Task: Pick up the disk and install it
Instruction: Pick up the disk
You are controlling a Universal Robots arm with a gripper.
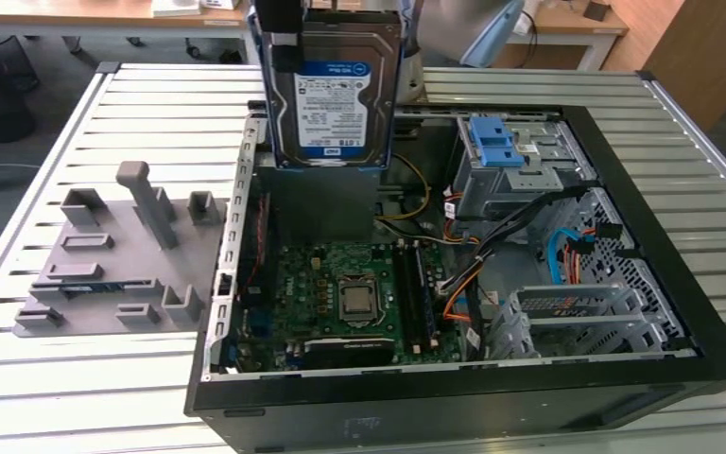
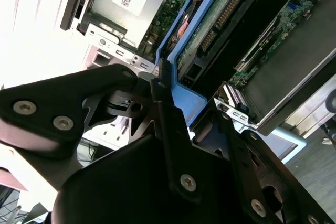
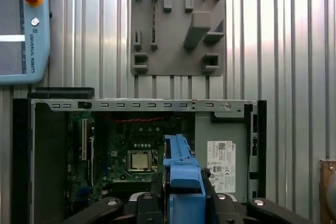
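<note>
Disk: the disk [image 1: 334, 85] hung upright in the air above the open computer case [image 1: 647, 189], with its white-and-blue label turned to the exterior view.
Gripper: the gripper [image 3: 184, 190] held the disk from above, by the blue bracket.
Fingers: in the second wrist view the black fingers [image 2: 164, 103] were clenched on the blue tab, one on each side.
Below the disk: the power-supply box [image 3: 220, 145] with a white sticker, and beside it the motherboard [image 1: 337, 284].
Cage: the grey cage [image 1: 502, 151] with two blue clips stood in the case, on the exterior view's right of the disk.
Table: the slatted metal table [image 1: 86, 378] carried the case and, just beside it, a grey fixture plate [image 1: 98, 265].
</note>
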